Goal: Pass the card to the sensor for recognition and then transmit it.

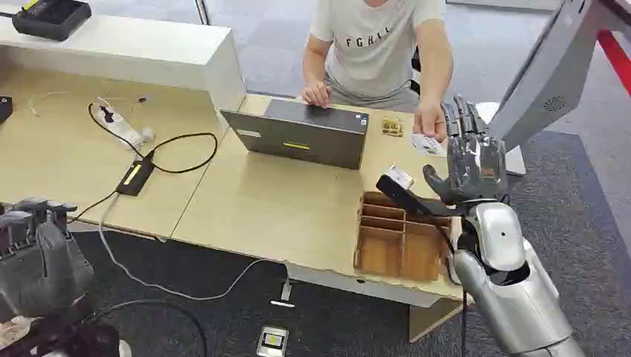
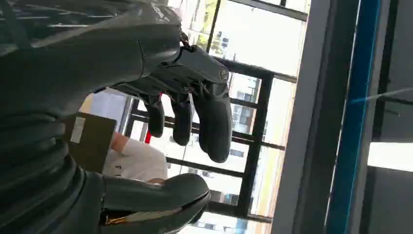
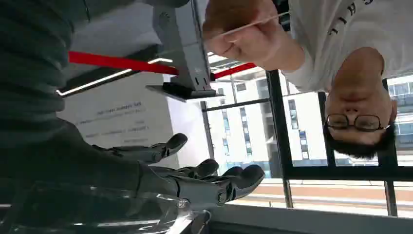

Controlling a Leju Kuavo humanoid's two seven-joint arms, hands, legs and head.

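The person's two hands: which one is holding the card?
The person's hand nearest the robot's raised right hand holds the card at the table edge; the other hand rests behind the laptop, holding nothing.

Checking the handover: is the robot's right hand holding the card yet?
No: the right robot hand is raised with fingers spread and empty, while the card is held off the table in the person's hand.

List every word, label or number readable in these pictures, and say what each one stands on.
"FCHIL", as far as it reads, partly creased: on the person's light grey T-shirt.
Dark lines of print on the white wall sign in the right wrist view: turned and too blurred to read.
Yellow label on the small black box on the table: too small to read.
Yellow strip on the grey laptop lid: too small to read.
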